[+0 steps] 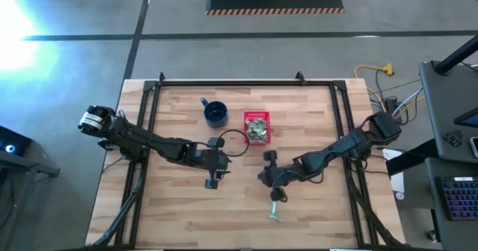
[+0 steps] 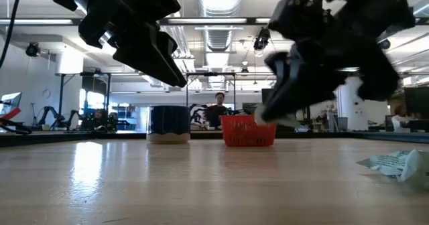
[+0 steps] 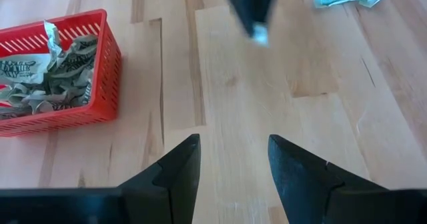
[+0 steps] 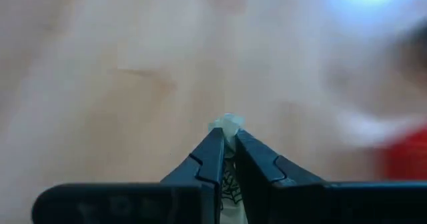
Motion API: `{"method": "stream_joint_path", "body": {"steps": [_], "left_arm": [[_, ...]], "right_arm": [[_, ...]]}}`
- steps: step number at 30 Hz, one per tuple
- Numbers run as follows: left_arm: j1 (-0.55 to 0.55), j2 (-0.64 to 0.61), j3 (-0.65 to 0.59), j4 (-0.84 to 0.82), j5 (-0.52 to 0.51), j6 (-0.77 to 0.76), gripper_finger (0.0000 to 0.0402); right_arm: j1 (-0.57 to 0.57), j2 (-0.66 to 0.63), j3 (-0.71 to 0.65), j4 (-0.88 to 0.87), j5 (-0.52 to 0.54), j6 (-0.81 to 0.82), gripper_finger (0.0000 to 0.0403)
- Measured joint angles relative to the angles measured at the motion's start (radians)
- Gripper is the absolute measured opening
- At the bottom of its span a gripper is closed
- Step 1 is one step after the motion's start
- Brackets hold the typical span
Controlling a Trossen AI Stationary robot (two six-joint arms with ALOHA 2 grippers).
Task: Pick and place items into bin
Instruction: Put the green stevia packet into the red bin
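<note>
The red basket (image 1: 258,127), already holding many wrappers, is sitting beside the mug (image 1: 216,113). The right gripper (image 4: 227,139) is pinching 1 wrapper (image 4: 227,123) by its tip; it may slip. The left gripper (image 3: 233,159) is idling, fingers parted. 1 wrapper (image 1: 275,215) is remaining.

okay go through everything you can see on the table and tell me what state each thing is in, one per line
Small bright red perforated plastic basket: upright, holding many wrappers.
Pale green crinkled wrapper pieces: piled inside the basket.
Pale wrapper in the right gripper: pinched between the fingers, off the table.
Loose pale wrapper piece: lying on the wood, outside the basket.
Dark blue round mug: upright beside the basket.
Right gripper: shut on the wrapper.
Left gripper: open, empty.
</note>
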Motion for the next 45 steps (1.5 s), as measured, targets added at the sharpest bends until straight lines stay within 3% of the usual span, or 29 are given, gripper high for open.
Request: {"method": "stream_joint_path", "body": {"steps": [7,14,18,24,27,37,45], "left_arm": [[0.000,0.000,-0.003,0.003,0.000,0.005,0.0160],[0.000,0.000,-0.009,0.005,-0.002,0.005,0.0160],[0.000,0.000,-0.012,0.002,-0.002,0.003,0.0160],[0.000,0.000,-0.019,0.005,-0.003,0.002,0.0160],[0.000,0.000,-0.030,0.010,-0.003,0.002,0.0160],[0.000,0.001,-0.048,0.037,-0.004,0.000,0.0160],[0.000,0.001,-0.048,0.037,-0.004,0.000,0.0160]], "right_arm": [[-0.045,-0.088,0.035,-0.028,0.438,-0.210,0.0027],[-0.243,-0.131,0.048,-0.021,0.466,-0.257,0.0027],[-0.380,-0.128,0.053,-0.017,0.391,-0.256,0.0027],[-0.560,-0.116,0.053,0.021,0.039,-0.182,0.0027],[-0.615,-0.096,0.053,0.028,-0.070,-0.154,0.0027],[-0.647,-0.035,0.052,0.025,-0.117,-0.144,0.0033],[-0.647,-0.041,0.052,0.026,-0.117,-0.128,0.0094]]}}
